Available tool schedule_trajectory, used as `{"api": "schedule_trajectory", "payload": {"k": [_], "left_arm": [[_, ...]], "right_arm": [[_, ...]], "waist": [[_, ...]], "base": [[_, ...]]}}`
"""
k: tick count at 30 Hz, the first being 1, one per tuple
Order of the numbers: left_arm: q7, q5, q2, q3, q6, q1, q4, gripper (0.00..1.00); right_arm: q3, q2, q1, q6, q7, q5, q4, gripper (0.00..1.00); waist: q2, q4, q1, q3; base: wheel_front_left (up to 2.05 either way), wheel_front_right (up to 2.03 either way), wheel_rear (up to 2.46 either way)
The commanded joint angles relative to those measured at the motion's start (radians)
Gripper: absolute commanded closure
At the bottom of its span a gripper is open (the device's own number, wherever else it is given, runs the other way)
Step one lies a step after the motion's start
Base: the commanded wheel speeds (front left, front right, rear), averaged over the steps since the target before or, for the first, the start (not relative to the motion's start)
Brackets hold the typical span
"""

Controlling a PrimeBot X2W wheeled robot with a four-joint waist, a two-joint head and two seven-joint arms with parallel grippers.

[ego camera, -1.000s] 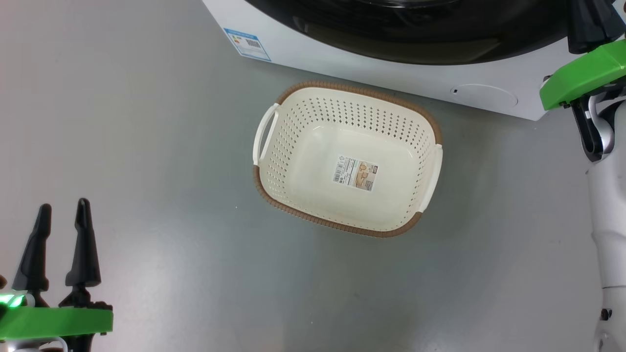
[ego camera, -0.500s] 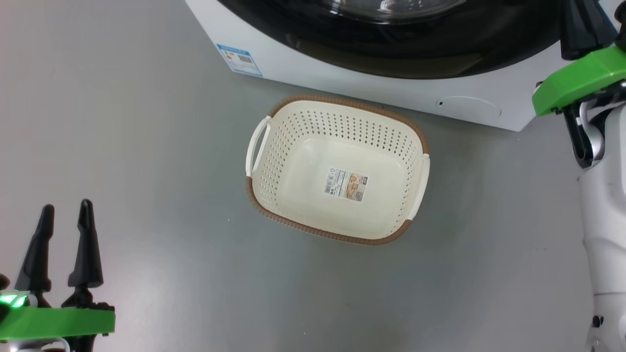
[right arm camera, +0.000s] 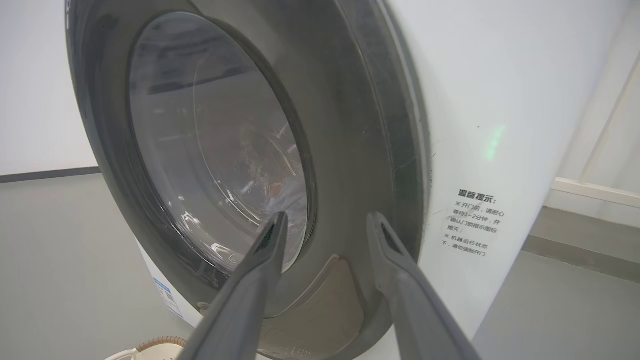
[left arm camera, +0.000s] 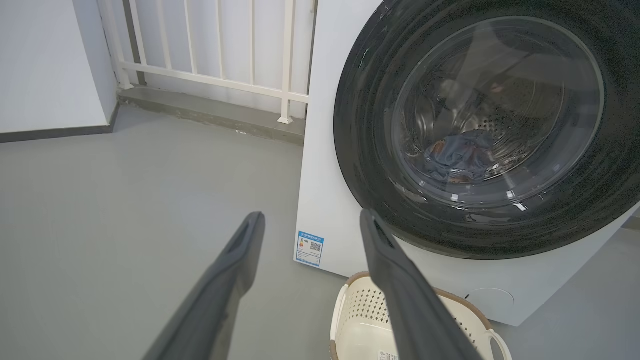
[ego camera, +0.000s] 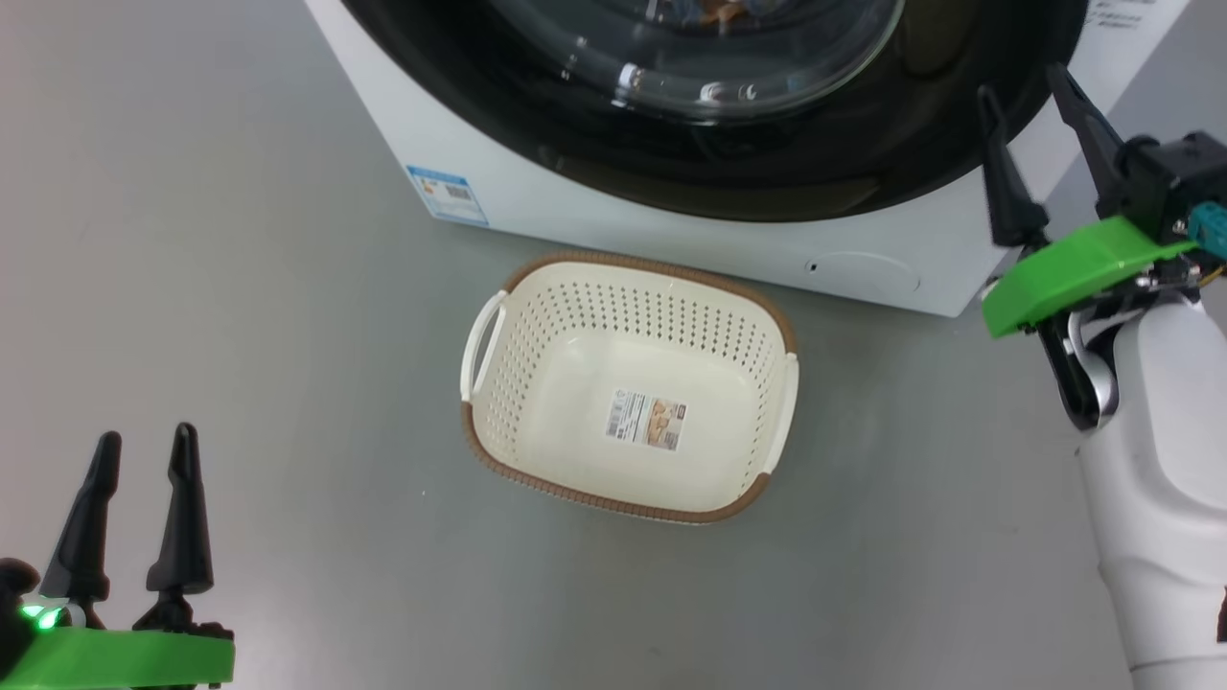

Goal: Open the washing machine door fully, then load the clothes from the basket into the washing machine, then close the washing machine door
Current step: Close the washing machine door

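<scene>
Count: one washer (ego camera: 575, 216), one door (ego camera: 767, 163), one basket (ego camera: 575, 316), two grippers.
Washer: clothes (left arm camera: 457, 155) lie in its drum, behind the shut door.
Basket: on the floor just near of the washer; sticker (ego camera: 647, 420) inside.
Left gripper (ego camera: 144, 441): low, near left, fingers spread, holding nothing.
Right gripper (ego camera: 1024, 86): raised far right by the door's edge, fingers spread, holding nothing.
</scene>
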Motion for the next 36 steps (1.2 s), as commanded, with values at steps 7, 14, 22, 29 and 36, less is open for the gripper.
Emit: {"api": "schedule_trajectory", "payload": {"k": [7, 14, 22, 29, 36], "left_arm": [[-0.009, 0.029, 0.030, 0.045, -0.003, 0.019, -0.027, 0.00], [-0.009, 0.056, 0.017, 0.047, -0.003, 0.052, -0.031, 0.00], [-0.009, 0.087, 0.004, 0.052, -0.003, 0.089, -0.041, 0.00], [-0.009, 0.097, 0.000, 0.057, -0.003, 0.104, -0.046, 0.00], [-0.009, 0.110, -0.001, 0.055, -0.003, 0.115, -0.057, 0.00]], "right_arm": [[0.030, 0.032, 0.120, -0.003, -0.021, 0.088, -0.073, 0.00], [0.076, 0.028, 0.225, -0.003, -0.020, 0.159, -0.132, 0.00], [0.104, 0.017, 0.333, -0.003, -0.020, 0.206, -0.192, 0.00], [0.127, 0.024, 0.405, -0.003, -0.031, 0.225, -0.216, 0.00], [0.116, 0.040, 0.482, -0.003, -0.046, 0.231, -0.232, 0.00]], "waist": [[0.0000, -0.063, 0.0000, -0.101], [0.0000, -0.121, 0.0000, -0.174], [0.0000, -0.192, 0.0000, -0.235], [0.0000, -0.236, 0.0000, -0.254], [0.0000, -0.273, 0.0000, -0.268]], "base": [[0.00, 0.00, 0.00], [0.00, 0.00, 0.00], [0.00, 0.00, 0.00], [0.00, 0.00, 0.00], [0.00, 0.00, 0.00]]}}
